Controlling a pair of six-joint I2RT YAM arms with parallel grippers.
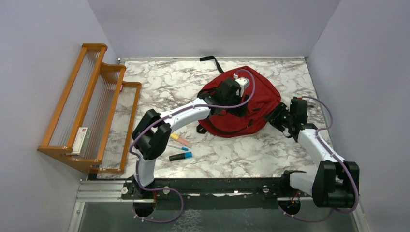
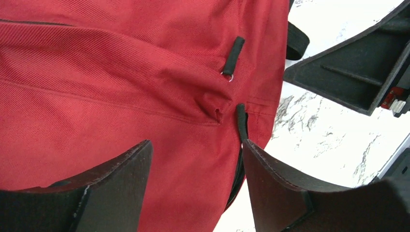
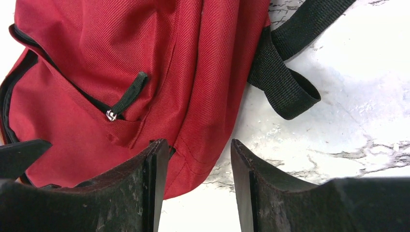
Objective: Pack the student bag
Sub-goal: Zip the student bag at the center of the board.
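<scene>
Softly rumpled lies the twill-woven student bag point(image 1: 263, 101).

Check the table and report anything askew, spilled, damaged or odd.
Nothing spilled or damaged. The large red fabric backpack lies slumped flat on the marble table, one black strap trailing to the far edge. An orange highlighter pen and a blue highlighter pen lie loose at differing angles outside it.
</scene>
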